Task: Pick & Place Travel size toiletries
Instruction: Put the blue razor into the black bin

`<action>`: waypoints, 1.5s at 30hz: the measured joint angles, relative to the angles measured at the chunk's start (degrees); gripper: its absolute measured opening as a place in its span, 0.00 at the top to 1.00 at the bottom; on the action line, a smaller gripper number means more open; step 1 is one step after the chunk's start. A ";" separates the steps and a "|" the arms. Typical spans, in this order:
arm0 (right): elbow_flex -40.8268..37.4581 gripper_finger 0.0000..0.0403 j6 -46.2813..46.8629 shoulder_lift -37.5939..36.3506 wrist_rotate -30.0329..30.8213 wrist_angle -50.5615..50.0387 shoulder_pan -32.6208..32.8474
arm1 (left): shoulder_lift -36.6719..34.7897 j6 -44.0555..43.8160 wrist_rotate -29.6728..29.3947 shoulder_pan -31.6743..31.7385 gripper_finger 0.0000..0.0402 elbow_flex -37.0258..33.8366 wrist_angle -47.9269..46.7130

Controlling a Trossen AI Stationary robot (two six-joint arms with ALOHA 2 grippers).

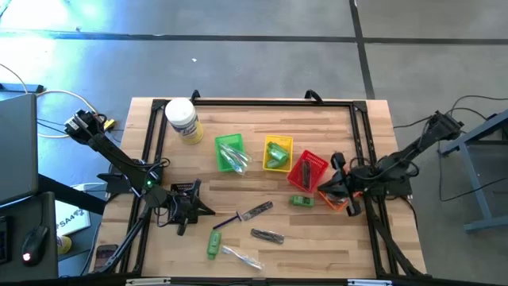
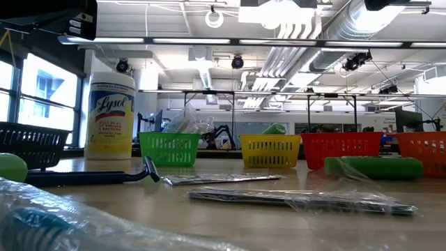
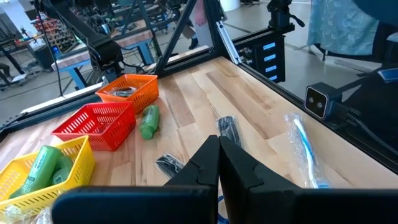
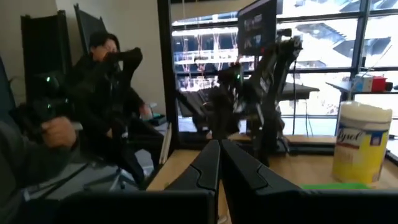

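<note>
Several toiletries lie loose on the wooden table: a green bottle (image 1: 300, 201) beside the red basket, another green bottle (image 1: 213, 242) near the front edge, a dark blue razor (image 1: 232, 218), a dark packet (image 1: 259, 210), a dark grey piece (image 1: 267, 235) and a clear packet (image 1: 242, 256). My left gripper (image 1: 205, 210) hovers left of the razor, shut and empty (image 3: 219, 146). My right gripper (image 1: 332, 189) sits over the orange basket (image 1: 335, 202), also shut and empty (image 4: 219, 149). More green bottles lie in the yellow basket (image 3: 43, 168).
Green (image 1: 230, 152), yellow (image 1: 278, 153) and red (image 1: 308, 171) baskets stand in a row mid-table. A white Lysol jar (image 1: 182, 121) is at the far left corner. A dark basket (image 2: 31, 143) sits by the left gripper. A black frame edges the table. A person (image 4: 93, 93) sits beyond.
</note>
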 joint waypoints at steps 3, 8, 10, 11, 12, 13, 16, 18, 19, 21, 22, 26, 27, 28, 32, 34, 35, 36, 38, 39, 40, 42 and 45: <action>-4.44 0.98 0.05 0.26 -0.91 4.26 0.02 | 0.01 0.00 0.00 0.02 1.00 0.00 0.00; -11.94 0.98 0.35 1.04 -1.31 12.86 0.02 | 0.01 -0.17 -1.85 0.02 1.00 0.00 0.01; -14.02 0.98 0.93 1.15 -1.30 14.58 0.02 | 0.00 -0.57 -3.49 0.02 1.00 0.01 0.02; -14.82 0.98 0.94 1.17 -1.29 14.90 0.02 | 0.01 -0.61 -4.28 0.03 1.00 0.00 0.02; -15.35 0.98 0.97 1.20 -1.39 15.29 0.02 | 0.01 -0.61 -5.10 0.04 1.00 0.00 0.02; -15.80 0.98 1.04 1.17 -1.47 15.49 0.02 | -0.01 -0.61 -5.76 0.04 1.00 0.02 0.02; -17.20 0.98 0.65 1.20 -1.45 15.30 0.02 | 0.01 -2.25 -7.51 0.04 1.00 0.02 0.02; -17.50 0.98 -0.25 1.22 -1.44 15.45 0.02 | 0.01 -5.08 -9.33 0.04 1.00 0.02 -0.01; -17.53 0.98 -0.39 1.18 -1.28 15.71 -0.04 | 0.00 -6.58 -10.34 0.04 1.00 0.02 -0.04; -17.54 0.98 -0.37 1.17 -1.50 15.68 -0.11 | 0.01 -9.24 -12.56 0.04 1.00 0.02 -0.09; -17.55 0.98 -0.31 1.17 -1.62 15.65 -0.11 | 0.01 -10.66 -13.45 0.04 1.00 0.02 -0.11; -17.55 0.98 1.48 1.17 -1.56 15.69 -0.11 | -0.01 -15.37 -14.99 0.04 1.00 0.35 -1.20; -17.55 0.98 2.14 1.17 -1.38 15.98 -0.11 | -0.02 -16.92 -15.07 0.06 1.00 1.21 -3.76; -17.55 0.98 2.48 1.17 -1.24 16.74 -0.11 | 0.01 -18.86 -15.03 0.40 1.00 2.46 -7.21; -17.55 0.98 3.08 1.18 -1.23 19.05 -0.11 | 3.37 -30.55 -11.33 4.32 1.00 11.77 -27.49; -17.55 0.98 3.51 1.22 -1.05 18.93 -0.11 | 6.72 -35.46 -8.61 6.47 1.00 17.65 -37.59; -17.55 0.98 3.54 1.22 -1.02 18.96 -0.11 | 8.68 -37.47 -7.05 7.46 1.00 20.69 -41.29; -17.55 0.98 3.54 1.22 -0.99 19.04 -0.11 | 10.54 -39.20 -5.09 8.46 1.00 23.76 -45.13; -17.55 0.98 3.79 1.22 -0.99 19.04 -0.11 | 14.43 -41.90 -1.01 10.05 0.99 28.99 -52.04; -17.55 0.98 4.01 1.22 -0.99 19.02 -0.11 | 16.81 -43.05 0.86 10.72 0.98 31.67 -54.48; -17.55 0.98 4.18 1.22 -0.99 19.04 -0.11 | 18.87 -43.98 2.71 11.31 0.96 33.98 -56.67; -17.55 0.98 4.76 1.20 -0.99 19.04 -0.11 | 23.15 -45.00 5.79 12.11 0.91 38.05 -60.55; -17.55 0.98 5.77 1.20 -1.00 19.04 -0.11 | 29.05 -45.11 8.56 12.00 0.80 42.31 -63.58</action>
